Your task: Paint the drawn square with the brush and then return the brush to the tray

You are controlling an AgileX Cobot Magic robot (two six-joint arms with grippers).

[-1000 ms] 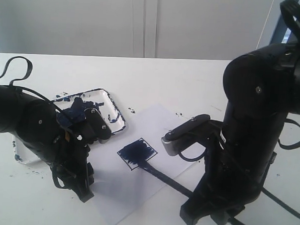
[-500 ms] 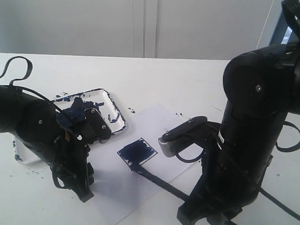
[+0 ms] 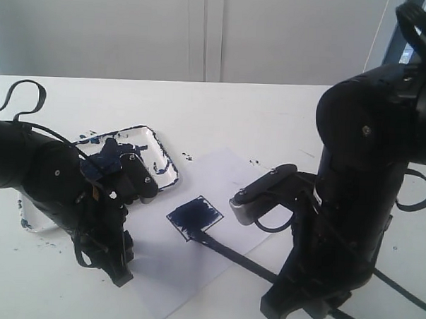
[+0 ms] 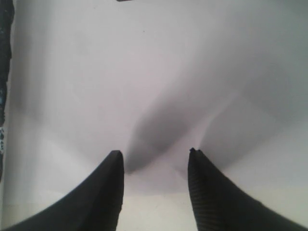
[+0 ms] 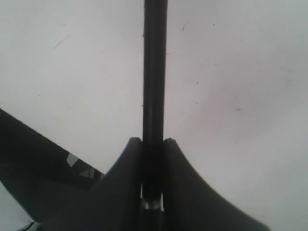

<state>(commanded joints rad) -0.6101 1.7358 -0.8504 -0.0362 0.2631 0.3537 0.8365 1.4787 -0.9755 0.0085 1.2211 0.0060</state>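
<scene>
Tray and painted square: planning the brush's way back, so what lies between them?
In the exterior view, only a little bare table and a strip of white paper separate the tray from the square; nothing stands there.

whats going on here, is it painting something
Yes, a two-armed robot is painting. The right gripper is shut on the brush, whose tip sits at the lower corner of the drawn square. The square is already mostly filled with dark blue and lies on a white paper sheet. The left gripper is open and empty, near the paint-smeared tray. The brush is not yet back in the tray.
</scene>
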